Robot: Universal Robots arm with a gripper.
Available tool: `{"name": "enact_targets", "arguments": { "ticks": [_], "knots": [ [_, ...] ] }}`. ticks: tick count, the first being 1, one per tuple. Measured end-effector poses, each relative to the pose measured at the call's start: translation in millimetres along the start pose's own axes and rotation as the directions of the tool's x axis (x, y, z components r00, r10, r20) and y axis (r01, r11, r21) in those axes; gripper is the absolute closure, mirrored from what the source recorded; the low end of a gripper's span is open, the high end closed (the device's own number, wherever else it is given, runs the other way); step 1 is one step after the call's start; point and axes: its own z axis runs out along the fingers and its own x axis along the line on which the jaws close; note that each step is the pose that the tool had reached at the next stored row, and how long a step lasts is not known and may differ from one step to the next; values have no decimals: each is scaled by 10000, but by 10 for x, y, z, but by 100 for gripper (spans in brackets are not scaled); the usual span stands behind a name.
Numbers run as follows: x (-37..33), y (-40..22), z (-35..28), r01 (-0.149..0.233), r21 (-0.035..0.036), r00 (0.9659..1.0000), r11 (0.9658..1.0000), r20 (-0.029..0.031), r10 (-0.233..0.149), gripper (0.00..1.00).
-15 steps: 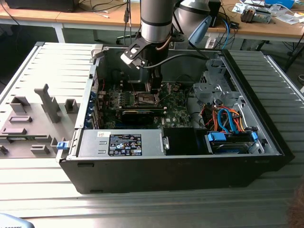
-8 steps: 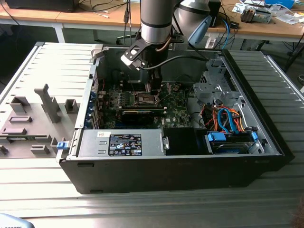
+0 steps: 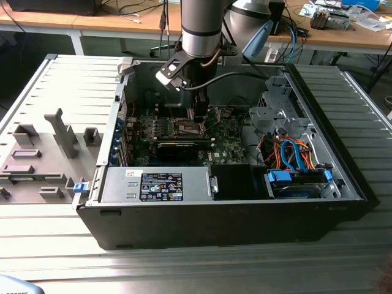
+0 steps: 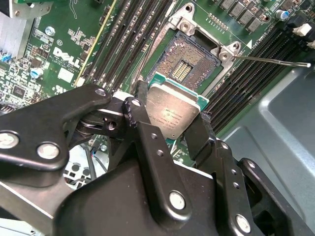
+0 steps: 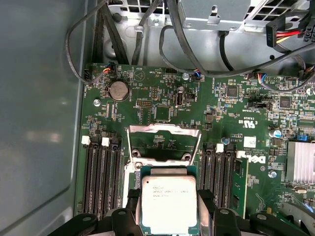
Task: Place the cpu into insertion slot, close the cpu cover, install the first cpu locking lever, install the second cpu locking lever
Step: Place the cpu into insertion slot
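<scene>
Gripper (image 3: 196, 119) is down inside the open computer case (image 3: 245, 214). Its two black fingers (image 4: 199, 132) pinch the cpu (image 5: 166, 201) on opposite edges, so the chip sits flat between the tips with its metal top facing the wrist. The insertion slot (image 4: 189, 61) lies directly under and just ahead of the fingertips. I can't tell whether the chip is touching it, but it looks a bit proud of the recess. The cpu cover (image 5: 165, 129) is flipped up just beyond the fingertips, out of the drop path. A thin wire lever (image 4: 270, 61) is swung out to one side of the fingers. My read is that this is the seating step. To do it well, the chip has to go down flat and square to the socket rim, corners matched, with no sliding sideways across the contacts and no pressing. The fingers grip only the edges, so any tilt could catch one corner first. The chip has a matte silvery-grey lid, rigid and thin, on a green rim. The slot is a dark square bed of fine glinting contacts inside a bright stamped-metal frame. The cover is thin shiny sheet metal with a big square window. The green motherboard (image 5: 162, 98) has long black memory slots (image 5: 98, 172) on both sides of the fingers.
</scene>
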Motion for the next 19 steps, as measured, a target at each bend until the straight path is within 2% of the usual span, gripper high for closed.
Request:
{"name": "enact_targets", "arguments": {
  "ticks": [19],
  "knots": [
    [0, -1, 38, 0, -1, 10000, 10000, 0, 0, 45]
  ]
}}
